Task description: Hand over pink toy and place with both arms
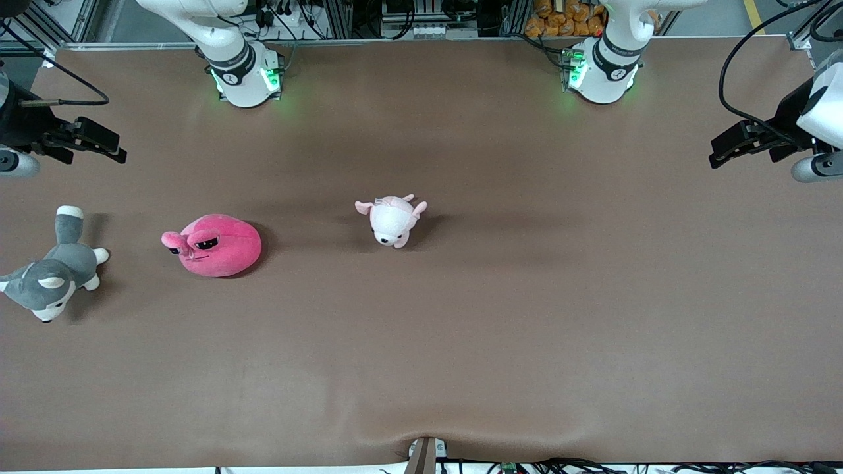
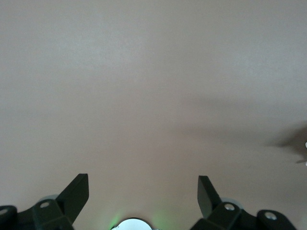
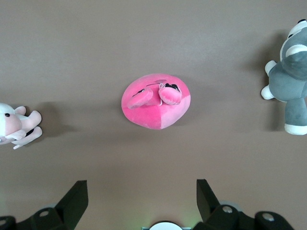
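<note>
The pink toy (image 1: 214, 245), a round hot-pink plush with half-closed black eyes, lies on the brown table toward the right arm's end. In the right wrist view the pink toy (image 3: 156, 101) sits well clear of the fingers. My right gripper (image 1: 120, 150) hangs open and empty over the table at that end; its jaws (image 3: 142, 182) stand wide apart. My left gripper (image 1: 713, 153) waits open and empty over the left arm's end of the table. In the left wrist view the left gripper (image 2: 143, 178) has only bare brown cloth under it.
A grey-and-white husky plush (image 1: 56, 270) lies at the right arm's end, beside the pink toy. A small pale pink-and-white plush (image 1: 393, 219) sits near the table's middle. Both arm bases (image 1: 244, 79) (image 1: 602, 76) stand along the table's edge farthest from the front camera.
</note>
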You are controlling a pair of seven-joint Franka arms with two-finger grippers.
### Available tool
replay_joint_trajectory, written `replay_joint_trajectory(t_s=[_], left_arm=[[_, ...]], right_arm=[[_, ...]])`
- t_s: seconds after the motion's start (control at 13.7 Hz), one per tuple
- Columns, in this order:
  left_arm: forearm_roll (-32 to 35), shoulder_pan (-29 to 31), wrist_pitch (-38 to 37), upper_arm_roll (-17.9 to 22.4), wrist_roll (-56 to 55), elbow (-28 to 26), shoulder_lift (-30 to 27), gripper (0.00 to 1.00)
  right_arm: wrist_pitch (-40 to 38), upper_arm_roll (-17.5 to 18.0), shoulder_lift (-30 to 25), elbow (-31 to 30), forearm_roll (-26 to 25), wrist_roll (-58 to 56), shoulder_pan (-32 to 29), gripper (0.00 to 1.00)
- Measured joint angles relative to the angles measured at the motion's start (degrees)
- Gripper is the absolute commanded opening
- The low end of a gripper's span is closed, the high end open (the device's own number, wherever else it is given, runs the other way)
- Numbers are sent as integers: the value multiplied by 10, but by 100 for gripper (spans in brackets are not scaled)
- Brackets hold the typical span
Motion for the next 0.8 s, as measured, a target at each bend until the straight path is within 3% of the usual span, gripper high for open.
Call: replay_joint_trajectory(t_s=[0.8], left_arm=[[0,1,-10,2,15,2,0,100]], right_arm=[[0,1,0,4,-1,-1,5,100]])
